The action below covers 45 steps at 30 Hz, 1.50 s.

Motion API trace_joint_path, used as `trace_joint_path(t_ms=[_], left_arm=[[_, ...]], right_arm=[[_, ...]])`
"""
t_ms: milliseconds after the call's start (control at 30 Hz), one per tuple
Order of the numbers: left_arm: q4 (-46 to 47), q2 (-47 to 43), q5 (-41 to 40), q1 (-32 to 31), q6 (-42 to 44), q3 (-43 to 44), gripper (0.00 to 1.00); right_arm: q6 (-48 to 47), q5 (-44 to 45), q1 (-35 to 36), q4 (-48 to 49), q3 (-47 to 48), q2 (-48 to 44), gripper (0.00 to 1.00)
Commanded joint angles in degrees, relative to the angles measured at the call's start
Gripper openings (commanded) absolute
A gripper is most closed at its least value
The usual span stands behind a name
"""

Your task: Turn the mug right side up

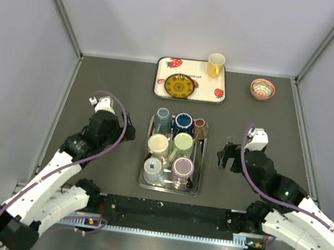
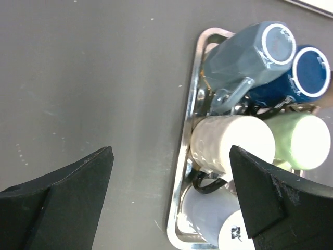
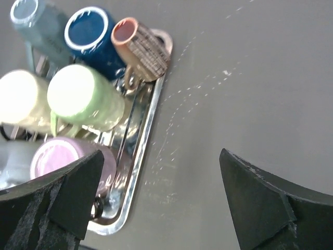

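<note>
Sitting in the middle of the dark grey surface point(image 1: 248, 117) is a shiny metal tray point(image 1: 168, 190) packed with seven mugs. They all seem to stand bottom up.

The back row has a grey-blue mug point(image 1: 162, 120), a dark blue mug point(image 1: 183, 122) and a small brown mug point(image 1: 201, 128). The brown one leans a bit toward the right rim of the tray. The next row has a cream mug point(image 1: 158, 143) and a light green mug point(image 1: 182, 143), side by side and touching. Closest to the near edge of the surface are a white mug with a dark print point(image 1: 152, 170) and a pink mug point(image 1: 183, 167).

The left end effector point(image 2: 170, 156) hangs over the surface just off the left rim of the metal tray. Its two black fingers are spread wide and pinch nothing. The right end effector point(image 3: 161, 153) hangs just off the right rim of the tray. Its fingers are spread wide too, and nothing is between them. Neither one touches a mug.

Near the far edge of the surface lies a white tray with red strawberries on it point(image 1: 205, 93). A yellow mug point(image 1: 215, 64) stands right side up in its far right corner. A dark round plate with a yellow pattern point(image 1: 179, 86) lies on it too. A small pink and green bowl point(image 1: 262, 88) sits near the far right corner of the surface.
</note>
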Motion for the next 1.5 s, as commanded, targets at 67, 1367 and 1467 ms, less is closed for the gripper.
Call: trace_joint_path(t_ms=[67,1367,1467], left_arm=[[9.8,-8.7,6.5,-0.1,0.4,-6.2,0.99],[6.4,-14.1,8.7,0.0,1.6,-12.2,0.95],[6.2,-14.5,8.5,-0.1,1.6,-12.3,0.95]], right_arm=[[-6.1,-13.6,0.3,-1.8,5.7,10.9,0.92],[-8.5,-20.5,15.6,8.8,11.1,42.7,0.56],[-8.4,-20.8,15.6,8.8,11.0,43.2,0.52]])
